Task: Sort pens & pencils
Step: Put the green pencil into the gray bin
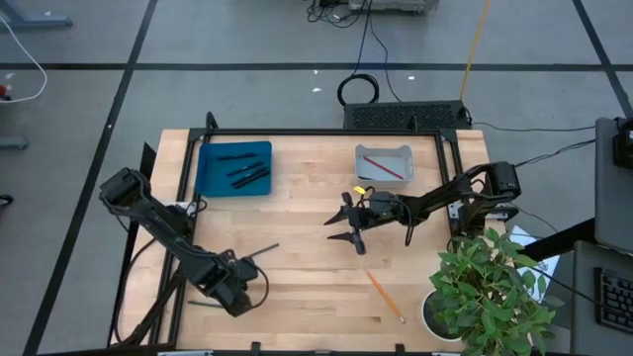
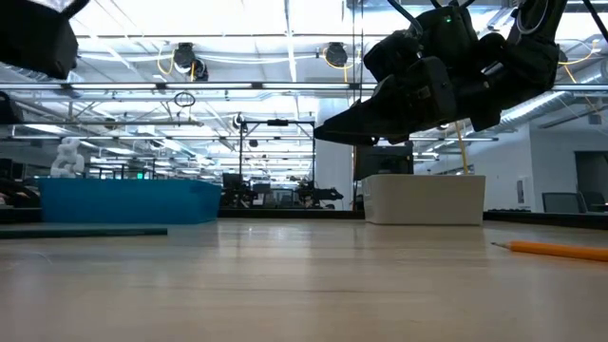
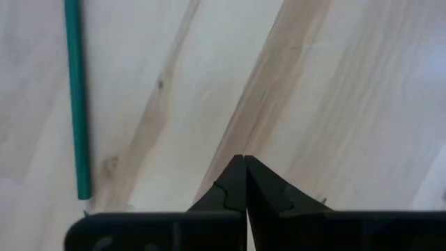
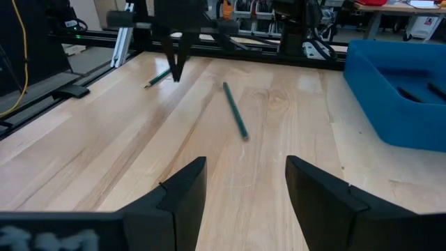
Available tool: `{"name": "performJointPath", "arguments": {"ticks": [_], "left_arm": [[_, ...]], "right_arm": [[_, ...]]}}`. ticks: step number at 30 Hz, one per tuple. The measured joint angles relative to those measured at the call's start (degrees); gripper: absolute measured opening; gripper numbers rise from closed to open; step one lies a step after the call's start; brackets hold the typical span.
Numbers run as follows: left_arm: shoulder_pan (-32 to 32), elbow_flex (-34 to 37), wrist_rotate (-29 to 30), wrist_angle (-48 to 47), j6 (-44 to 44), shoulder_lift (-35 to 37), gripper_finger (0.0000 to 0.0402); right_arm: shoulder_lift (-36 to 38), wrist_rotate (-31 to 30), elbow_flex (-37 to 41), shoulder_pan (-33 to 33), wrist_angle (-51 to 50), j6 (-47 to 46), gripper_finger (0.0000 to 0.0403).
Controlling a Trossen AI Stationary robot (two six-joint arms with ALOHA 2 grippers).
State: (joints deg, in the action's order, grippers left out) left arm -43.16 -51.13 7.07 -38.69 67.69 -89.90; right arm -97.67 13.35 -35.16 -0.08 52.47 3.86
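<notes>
The right gripper [image 1: 341, 225] hangs above the middle of the table [image 1: 307, 277], its fingers [image 4: 182, 187] partly open with nothing between them. The left gripper [image 3: 245, 183] sits low at the table's near-left corner, fingers pressed together, empty. The high view shows pens [image 1: 242, 170] in the blue tray [image 1: 210, 183], a red pencil [image 1: 383, 165] in the white tray [image 1: 398, 178], and an orange pencil [image 1: 386, 297] loose near the plant [image 1: 490, 297]. Only the wrist views reveal the dark pencils as green [image 4: 235, 110], one lying just beside the left fingers [image 3: 77, 97].
</notes>
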Motion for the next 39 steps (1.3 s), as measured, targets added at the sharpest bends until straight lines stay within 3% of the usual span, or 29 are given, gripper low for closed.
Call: {"name": "performJointPath", "arguments": {"ticks": [11,15,21,28,39], "left_arm": [[1.88,0.3,1.4,-21.53,0.92,3.47,0.0042],[5.81,2.14,1.3,-21.05,-2.18,3.47,0.0093],[13.47,5.53,-4.08,-19.3,-8.0,3.51,0.015],[15.52,9.02,-9.03,-5.12,-10.03,3.49,0.0159],[12.98,9.42,-9.74,-8.54,-6.7,3.55,0.0159]], "right_arm": [[0.0,-0.01,0.0,0.0,0.0,0.0,0.0185],[0.0,0.0,0.0,0.0,0.02,0.0,0.0185],[0.0,-0.01,0.0,0.0,0.0,-0.19,0.0185],[0.0,0.01,0.0,0.01,-0.02,-0.03,0.0185],[0.0,-0.01,0.0,0.0,-0.04,-0.15,0.0185]]}}
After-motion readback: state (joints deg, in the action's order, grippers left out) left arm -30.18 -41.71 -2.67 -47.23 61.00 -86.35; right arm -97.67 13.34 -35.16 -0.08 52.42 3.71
